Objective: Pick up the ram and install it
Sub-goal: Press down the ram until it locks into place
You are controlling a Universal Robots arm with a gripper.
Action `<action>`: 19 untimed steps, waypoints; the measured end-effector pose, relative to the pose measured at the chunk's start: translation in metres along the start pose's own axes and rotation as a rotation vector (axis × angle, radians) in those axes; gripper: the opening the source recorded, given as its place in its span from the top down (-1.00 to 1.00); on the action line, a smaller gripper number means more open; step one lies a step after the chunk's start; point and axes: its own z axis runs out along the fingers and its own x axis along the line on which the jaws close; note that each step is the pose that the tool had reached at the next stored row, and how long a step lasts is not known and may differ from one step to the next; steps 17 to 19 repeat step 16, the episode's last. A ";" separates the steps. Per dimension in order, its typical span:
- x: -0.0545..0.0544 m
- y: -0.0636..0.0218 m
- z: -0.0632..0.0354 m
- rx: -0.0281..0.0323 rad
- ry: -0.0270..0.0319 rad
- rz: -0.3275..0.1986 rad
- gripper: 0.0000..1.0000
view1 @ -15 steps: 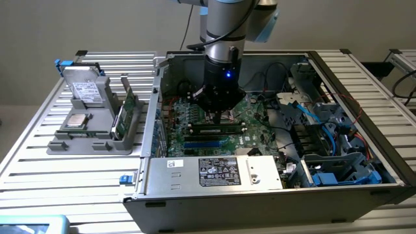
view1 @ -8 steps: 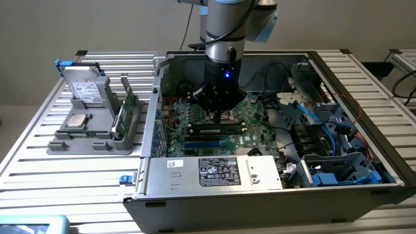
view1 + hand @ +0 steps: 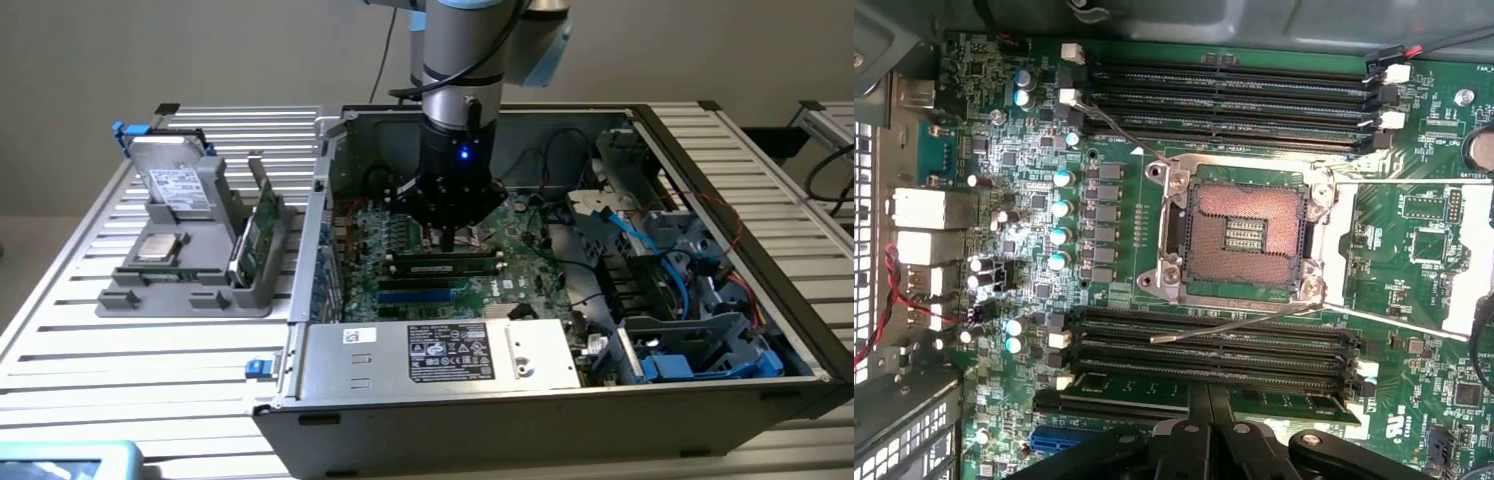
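The ram is a long dark-chipped green stick standing on edge in a memory slot of the motherboard, inside the open computer case. My gripper hangs straight down over the middle of it. In the wrist view the two black fingers are shut against each other, their tips at the ram's top edge, with nothing between them. The ram runs crosswise under the gripper. Whether the tips press on the ram or hover just above it I cannot tell.
An open CPU socket lies between two banks of black memory slots. Blue cables and drive cages fill the case at the exterior view's right, and a power supply is in front. A grey holder outside carries a drive, a chip and green sticks.
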 end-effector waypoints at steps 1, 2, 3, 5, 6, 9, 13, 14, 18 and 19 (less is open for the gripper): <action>0.000 -0.0001 0.0000 0.0000 0.0000 0.003 0.79; -0.001 -0.0001 0.0000 0.0000 -0.0001 0.005 0.79; -0.001 -0.0002 -0.0001 -0.0001 -0.0004 0.006 0.79; -0.002 -0.0003 0.0000 0.0003 -0.0026 0.010 0.79; -0.002 -0.0003 0.0000 0.0005 -0.0035 0.011 0.79; -0.004 -0.0005 -0.0001 0.0032 -0.0043 0.015 0.79; -0.004 -0.0005 -0.0001 0.0039 -0.0044 0.016 0.79; -0.004 -0.0005 -0.0001 0.0039 -0.0044 0.016 0.79; -0.004 -0.0005 -0.0001 0.0039 -0.0044 0.016 0.79; -0.004 -0.0005 -0.0001 0.0039 -0.0044 0.016 0.79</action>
